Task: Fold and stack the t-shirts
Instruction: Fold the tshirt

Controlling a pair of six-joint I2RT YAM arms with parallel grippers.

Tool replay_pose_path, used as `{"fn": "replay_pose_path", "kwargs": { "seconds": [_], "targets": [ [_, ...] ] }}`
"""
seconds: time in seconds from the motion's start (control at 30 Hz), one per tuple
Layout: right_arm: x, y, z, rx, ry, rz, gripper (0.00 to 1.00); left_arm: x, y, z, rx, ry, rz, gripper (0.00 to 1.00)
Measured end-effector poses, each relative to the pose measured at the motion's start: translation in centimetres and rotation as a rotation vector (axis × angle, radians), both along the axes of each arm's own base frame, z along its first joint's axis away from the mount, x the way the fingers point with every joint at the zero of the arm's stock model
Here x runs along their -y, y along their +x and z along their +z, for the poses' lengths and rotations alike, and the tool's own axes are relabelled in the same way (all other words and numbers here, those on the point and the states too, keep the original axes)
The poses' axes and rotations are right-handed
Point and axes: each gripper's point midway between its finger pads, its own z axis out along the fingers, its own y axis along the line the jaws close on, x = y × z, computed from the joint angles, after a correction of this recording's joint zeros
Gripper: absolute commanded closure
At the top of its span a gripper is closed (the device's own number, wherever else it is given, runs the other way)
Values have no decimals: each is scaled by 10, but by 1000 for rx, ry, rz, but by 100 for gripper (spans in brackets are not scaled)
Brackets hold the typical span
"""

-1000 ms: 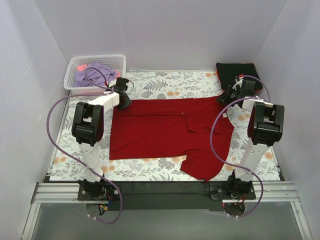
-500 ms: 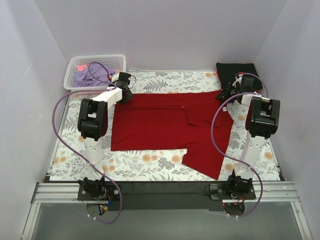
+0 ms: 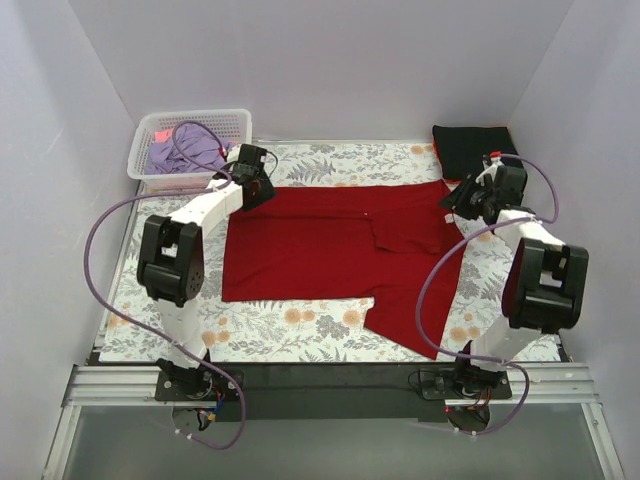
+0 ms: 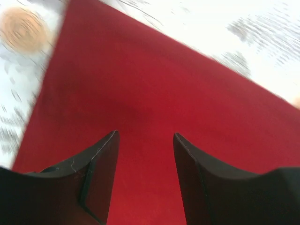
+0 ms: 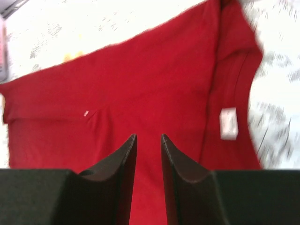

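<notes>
One deep-red t-shirt (image 3: 330,250) lies flat mid-table on the floral cloth (image 3: 330,165), drawn a little farther from my bases than a second ago. My left gripper (image 4: 145,136) has widened and let go its far corner; my right gripper (image 5: 148,137) hovers slightly parted, empty, near the neck label (image 5: 228,123). Spreading seems finished; folding comes next.

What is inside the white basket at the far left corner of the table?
In the basket lies a crumpled lavender t-shirt with a bit of pink cloth beside it. Anything underneath them is covered and cannot be seen.
</notes>
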Motion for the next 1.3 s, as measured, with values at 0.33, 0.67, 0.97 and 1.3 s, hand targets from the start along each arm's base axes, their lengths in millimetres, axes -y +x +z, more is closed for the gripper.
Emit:
{"fn": "replay_pose_path", "kwargs": {
  "seconds": [0.33,0.67,0.97,1.3],
  "targets": [
    [-14,-104,-36,-116,28,-22,61,57,-106,73,109,-126,-220,51],
    [-15,-129,-59,-159,75,-19,60,1,-198,39,104,-71,-216,50],
    [-13,-120,-67,-145,75,-17,60,-8,-203,35,130,-55,-191,51],
    [-12,-116,-71,-145,78,-14,62,-8,-202,35,136,-54,-188,50]
  ]
}}
